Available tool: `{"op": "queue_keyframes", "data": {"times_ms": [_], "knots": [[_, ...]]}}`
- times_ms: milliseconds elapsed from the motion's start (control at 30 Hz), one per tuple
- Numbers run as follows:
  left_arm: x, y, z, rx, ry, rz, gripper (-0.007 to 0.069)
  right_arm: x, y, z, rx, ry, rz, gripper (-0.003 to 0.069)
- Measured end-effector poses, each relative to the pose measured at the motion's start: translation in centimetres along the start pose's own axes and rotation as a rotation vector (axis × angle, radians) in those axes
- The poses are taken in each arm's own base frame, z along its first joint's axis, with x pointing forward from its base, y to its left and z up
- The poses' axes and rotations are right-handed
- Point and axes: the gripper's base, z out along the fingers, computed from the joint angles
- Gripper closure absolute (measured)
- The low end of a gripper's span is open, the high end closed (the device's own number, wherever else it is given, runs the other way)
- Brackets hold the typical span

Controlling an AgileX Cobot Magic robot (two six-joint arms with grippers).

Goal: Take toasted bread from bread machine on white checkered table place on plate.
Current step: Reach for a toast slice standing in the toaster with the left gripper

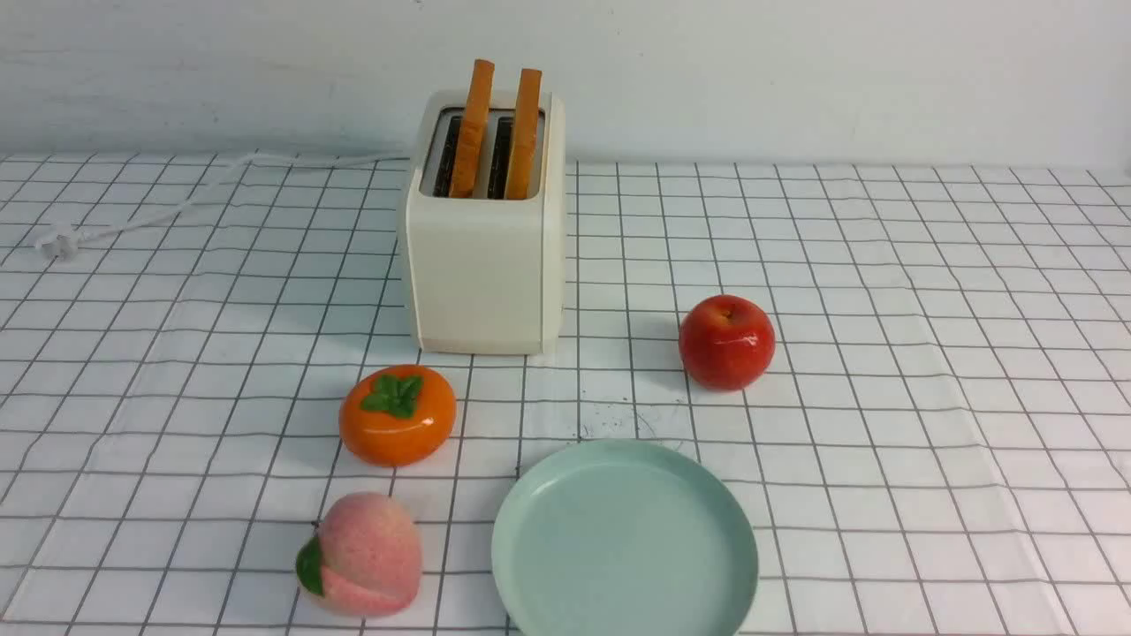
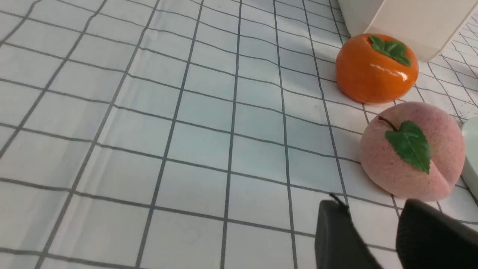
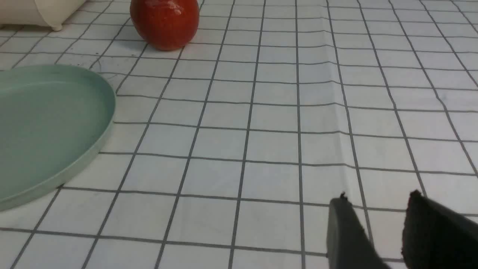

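Front view: we see the toasted bread [image 1: 473,132], two slices, standing upright in the slots of the bread machine [image 1: 482,265] at the back of the tabletop [image 1: 884,442]. The plate [image 1: 623,548] sits at the near edge, well apart from the machine. In between are a persimmon [image 1: 398,415] on the left and an apple [image 1: 726,343] on the right. A peach [image 1: 364,554] lies just left of the plate.

Left wrist view: left hand [image 2: 371,209] has its fingers apart, gripping nothing, near the peach.

Right wrist view: right hand [image 3: 377,203] is the same, fingers apart, over bare grid beside the plate.
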Motion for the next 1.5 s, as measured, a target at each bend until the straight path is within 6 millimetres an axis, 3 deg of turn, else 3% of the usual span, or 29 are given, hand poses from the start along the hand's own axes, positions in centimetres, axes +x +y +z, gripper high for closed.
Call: {"op": "queue_keyframes", "data": {"times_ms": [1233, 1333, 1500], "knots": [[-0.1, 0.0, 0.0, 0.001, -0.007, 0.001, 0.0386, 0.0, 0.0, 0.0, 0.0, 0.0, 0.0, 0.0418], [-0.8, -0.4, 0.0, 0.049, -0.084, -0.139, 0.0386, 0.0, 0.0, 0.0, 0.0, 0.0, 0.0, 0.0418], [-2.2, -0.9, -0.3, 0.174, -0.2, -0.617, 0.0386, 0.0, 0.0, 0.0, 0.0, 0.0, 0.0, 0.0418]]}}
